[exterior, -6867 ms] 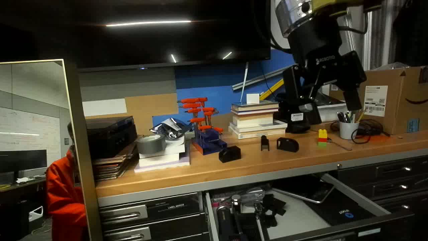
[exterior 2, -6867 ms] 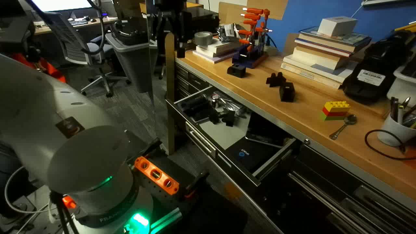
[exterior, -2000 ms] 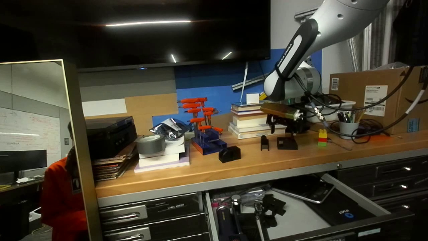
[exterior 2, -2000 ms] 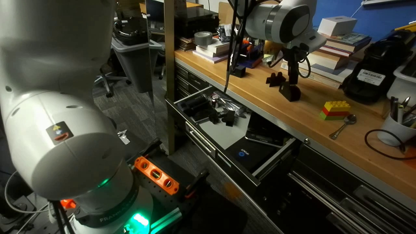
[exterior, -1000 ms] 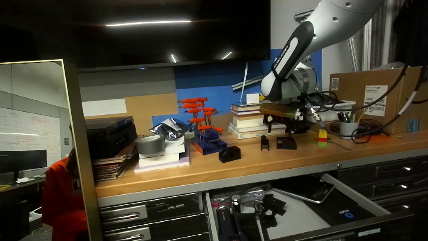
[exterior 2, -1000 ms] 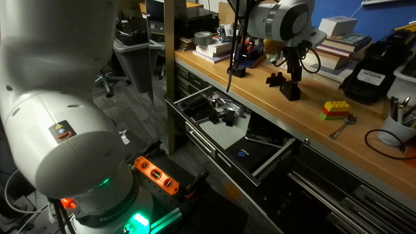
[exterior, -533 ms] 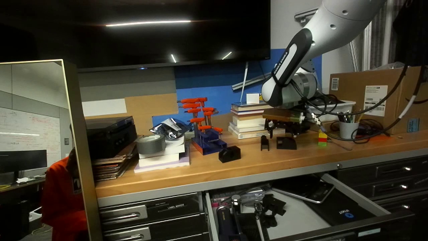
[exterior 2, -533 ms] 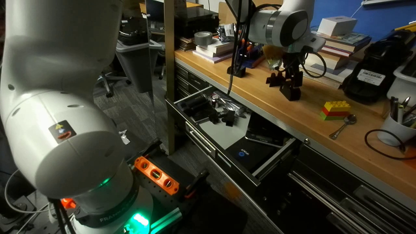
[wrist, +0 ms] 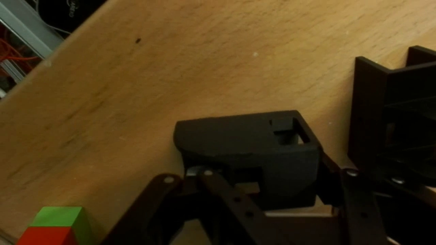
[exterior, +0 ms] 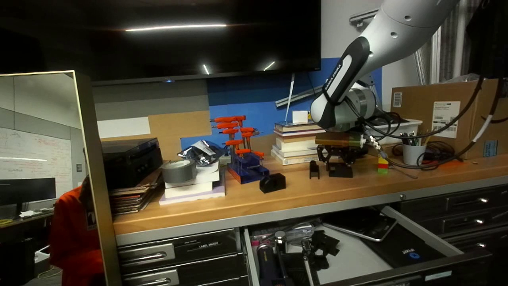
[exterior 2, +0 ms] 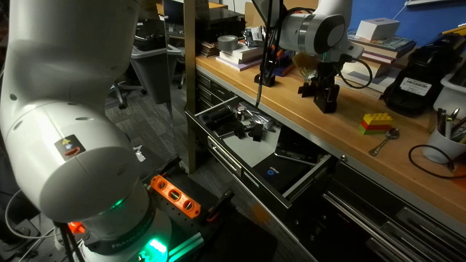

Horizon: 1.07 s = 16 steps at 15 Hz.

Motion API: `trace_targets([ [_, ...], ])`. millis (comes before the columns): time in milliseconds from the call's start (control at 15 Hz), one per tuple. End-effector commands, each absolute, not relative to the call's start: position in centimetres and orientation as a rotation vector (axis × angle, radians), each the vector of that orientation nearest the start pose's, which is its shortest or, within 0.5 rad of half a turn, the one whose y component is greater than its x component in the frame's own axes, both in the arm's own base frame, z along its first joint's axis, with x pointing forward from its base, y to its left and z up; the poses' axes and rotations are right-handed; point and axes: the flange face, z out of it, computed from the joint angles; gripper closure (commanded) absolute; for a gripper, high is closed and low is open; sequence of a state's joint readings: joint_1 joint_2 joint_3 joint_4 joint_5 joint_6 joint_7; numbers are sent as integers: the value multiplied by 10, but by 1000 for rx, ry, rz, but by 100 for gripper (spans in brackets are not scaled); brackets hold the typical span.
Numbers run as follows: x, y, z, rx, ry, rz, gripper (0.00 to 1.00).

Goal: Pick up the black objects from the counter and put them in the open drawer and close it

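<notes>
My gripper [wrist: 264, 173] points straight down at the counter [exterior: 238, 206], its two fingers closing in on opposite ends of a black object [wrist: 238, 136] that rests on the wood; in both exterior views the same black object [exterior: 340, 171] sits directly under the arm. Just beside it stands another, fork-shaped black object [exterior 2: 307, 90], large at the right of the wrist view. A third black object [exterior: 272, 183] lies farther along, partly behind a cable in an exterior view. The drawer [exterior 2: 247, 151] below is pulled open, with tools on its pale floor.
A Lego stack [exterior 2: 375, 123] and a spoon [exterior 2: 384, 142] lie near the gripper. Behind are a book stack [exterior: 295, 147] and the red-handled tool rack [exterior: 246, 167]. A pen cup [exterior: 414, 153] and cardboard box [exterior: 452, 115] stand on one side.
The arm has come down from high above to the black object, which has turned and shifted slightly. In the last half second the gripper has lowered and its fingers have begun to close around the ends.
</notes>
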<state>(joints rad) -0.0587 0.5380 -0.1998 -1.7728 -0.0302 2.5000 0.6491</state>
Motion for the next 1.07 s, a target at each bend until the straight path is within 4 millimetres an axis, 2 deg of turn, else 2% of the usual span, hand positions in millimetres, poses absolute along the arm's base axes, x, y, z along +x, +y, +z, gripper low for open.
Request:
trace_targets([
  [0, 664, -161, 290, -2973, 1251, -331, 66],
  [200, 657, -157, 286, -3023, 1173, -192, 82],
  [333, 642, -147, 283, -3053, 1052, -57, 77],
  [1000, 561, -82, 276, -3074, 630, 389, 77],
])
